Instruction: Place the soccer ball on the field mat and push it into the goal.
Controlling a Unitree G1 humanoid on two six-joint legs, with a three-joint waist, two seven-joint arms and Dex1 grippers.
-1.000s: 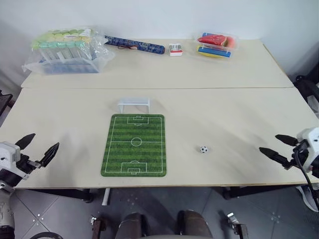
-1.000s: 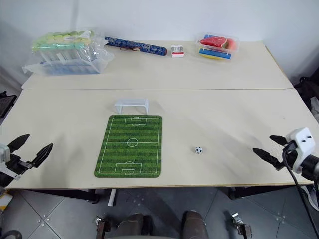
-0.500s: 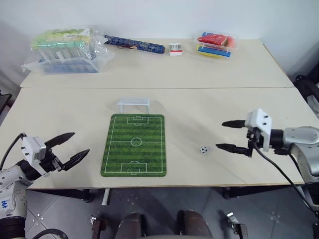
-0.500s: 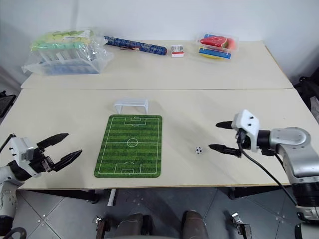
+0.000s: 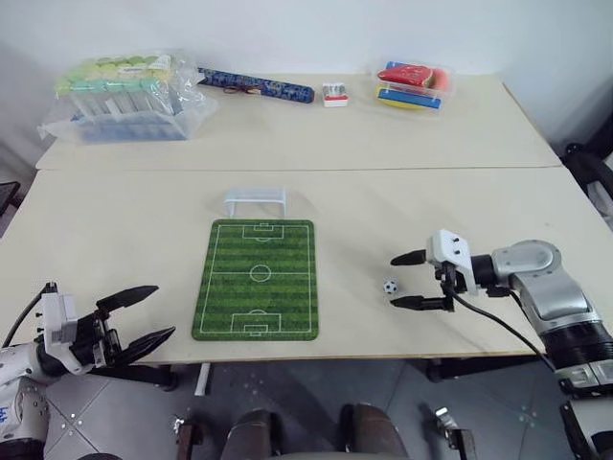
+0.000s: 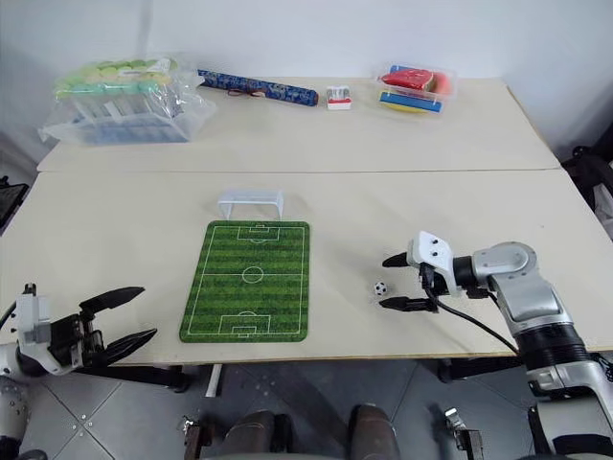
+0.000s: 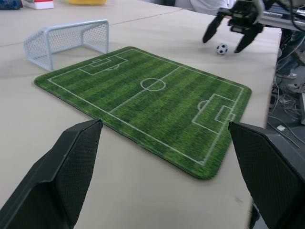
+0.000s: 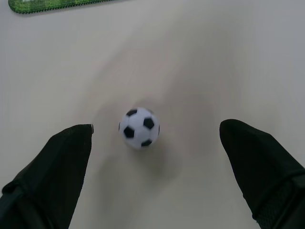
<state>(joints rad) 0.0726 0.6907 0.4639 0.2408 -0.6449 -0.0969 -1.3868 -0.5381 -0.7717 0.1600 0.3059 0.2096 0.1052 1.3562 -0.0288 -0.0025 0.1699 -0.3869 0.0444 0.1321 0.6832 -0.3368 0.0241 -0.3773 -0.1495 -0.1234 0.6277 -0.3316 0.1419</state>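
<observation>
Right wrist view, soccer ball (image 8: 139,128) between gripper (image 8: 155,167) fingers

One soccer ball (image 5: 390,286) lies on the table (image 5: 460,220) just to the right of the one field mat (image 5: 257,280), and one goal (image 5: 256,200) stands just beyond the mat's far edge. Well beyond the mat along the far side of the table there are one clear bag of green-capped tubes (image 5: 124,96) to the far left, perhaps a dozen tubes though the plastic blurs the count, one long dark blue patterned pouch (image 5: 257,85), one small white-and-red box (image 5: 335,94), and one clear tray of red, yellow and blue things (image 5: 414,86) to the far right. Two tabletops meet in one seam beyond the goal, and two grippers are in view, the left gripper (image 5: 147,314) left of the mat and the right gripper (image 5: 406,280) right of it, each with two black fingers
</observation>
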